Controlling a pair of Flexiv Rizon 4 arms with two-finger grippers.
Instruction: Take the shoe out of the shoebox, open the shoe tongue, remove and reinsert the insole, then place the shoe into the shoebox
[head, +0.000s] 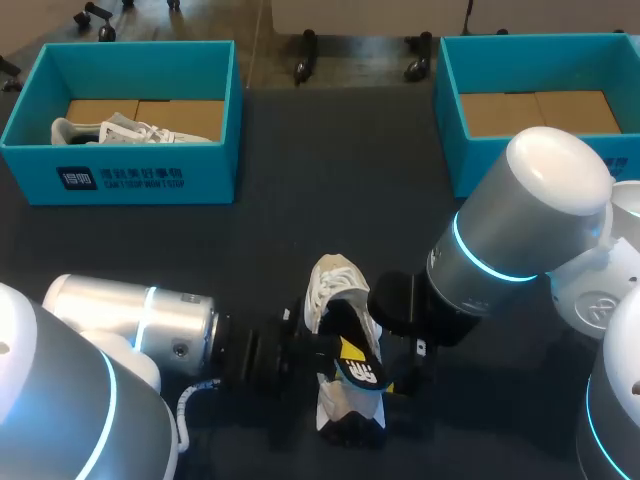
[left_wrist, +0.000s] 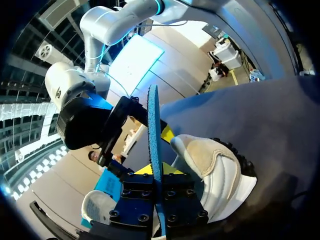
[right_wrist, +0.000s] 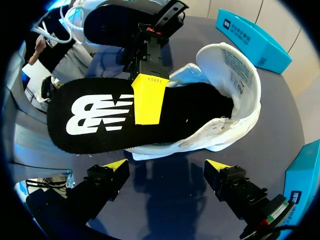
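Observation:
A white shoe (head: 335, 290) lies on the dark table in the middle, also seen in the wrist views (left_wrist: 217, 167) (right_wrist: 235, 95). A black insole (right_wrist: 100, 120) with a white logo has its far end in the shoe's opening and its logo end sticking out (head: 362, 368). My left gripper (head: 350, 352) (left_wrist: 156, 170) is shut on the insole, which shows edge-on as a blue strip (left_wrist: 154, 130); one of its yellow fingertips (right_wrist: 148, 100) presses on the insole's top. My right gripper (right_wrist: 165, 167) stands open just short of the insole and shoe, touching neither.
A blue shoebox (head: 120, 175) at the back left holds another white shoe (head: 130, 130). A second blue shoebox (head: 480, 170) stands at the back right with only its cardboard floor showing. My right arm (head: 510, 230) reaches in above the table's right side.

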